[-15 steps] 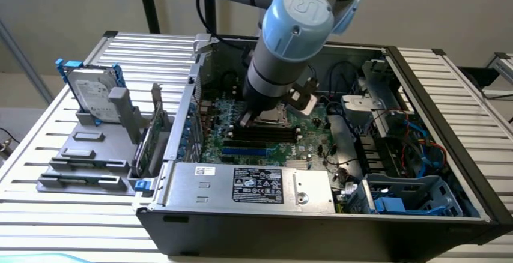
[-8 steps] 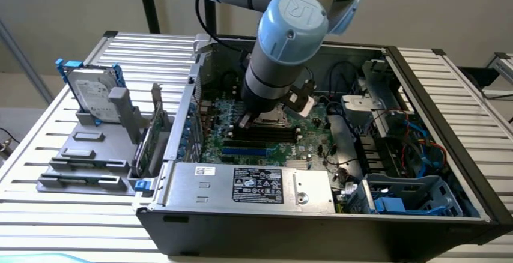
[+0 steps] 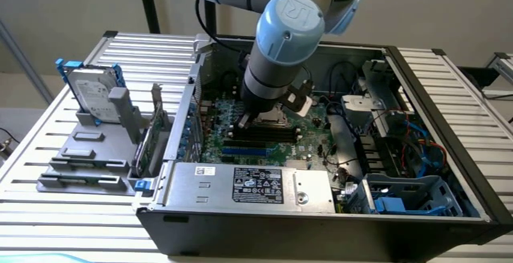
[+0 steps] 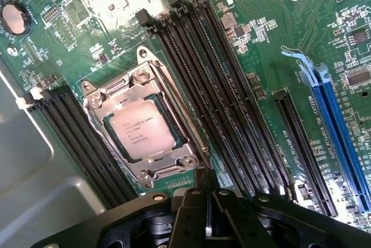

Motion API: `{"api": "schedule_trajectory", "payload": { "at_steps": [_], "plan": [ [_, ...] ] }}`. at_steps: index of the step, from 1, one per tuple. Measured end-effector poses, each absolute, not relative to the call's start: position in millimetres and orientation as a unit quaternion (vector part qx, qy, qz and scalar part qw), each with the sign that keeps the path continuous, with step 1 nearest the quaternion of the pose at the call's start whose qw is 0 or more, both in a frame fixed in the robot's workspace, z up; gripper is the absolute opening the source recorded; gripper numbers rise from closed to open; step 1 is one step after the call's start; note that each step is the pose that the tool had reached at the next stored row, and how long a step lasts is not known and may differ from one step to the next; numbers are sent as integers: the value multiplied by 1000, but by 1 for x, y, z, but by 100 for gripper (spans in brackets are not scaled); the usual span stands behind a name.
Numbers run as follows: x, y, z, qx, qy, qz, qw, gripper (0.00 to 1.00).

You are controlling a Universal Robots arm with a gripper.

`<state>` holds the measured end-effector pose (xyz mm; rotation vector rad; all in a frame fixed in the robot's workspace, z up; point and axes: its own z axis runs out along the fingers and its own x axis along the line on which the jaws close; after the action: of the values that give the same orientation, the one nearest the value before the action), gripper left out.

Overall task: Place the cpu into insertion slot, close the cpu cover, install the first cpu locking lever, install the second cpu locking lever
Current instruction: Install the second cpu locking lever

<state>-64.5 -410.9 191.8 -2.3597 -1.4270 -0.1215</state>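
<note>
While the grey perforated metal table carries a grey plastic fixture block with a silver hard drive standing upright in it at the exterior view's left, the open black desktop computer case lies beside it toward the middle. Inside the case, the grey and pale blue robot arm reaches down at a slant onto the green motherboard, just behind the silver labelled power supply box. From the wrist camera, the pale silver square cpu sits flat in the dark square insertion slot, and the silvery metal cpu cover with its central window lies closed down around the chip. Long black memory slots flank the socket on both sides. The black gripper hovers just beside the socket's edge, its fingers pressed together and holding nothing. Blue plastic drive bays fill the case corner at the exterior view's right.
</note>
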Motion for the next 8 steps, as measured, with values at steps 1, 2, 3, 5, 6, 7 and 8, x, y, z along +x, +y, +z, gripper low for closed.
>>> {"api": "schedule_trajectory", "payload": {
  "at_steps": [1,2,3,5,6,7,8],
  "plan": [
    [-65,-411,191,-839,-508,-43,189,11],
    [-65,-411,191,-840,-508,-43,188,11],
    [-65,-410,190,-840,-508,-43,188,11],
    [-65,-409,190,-840,-508,-42,186,11],
    [-65,-409,190,-840,-508,-41,185,11],
    [-65,-409,190,-841,-508,-40,183,11],
    [-65,-409,190,-841,-508,-39,181,11]
  ]
}}
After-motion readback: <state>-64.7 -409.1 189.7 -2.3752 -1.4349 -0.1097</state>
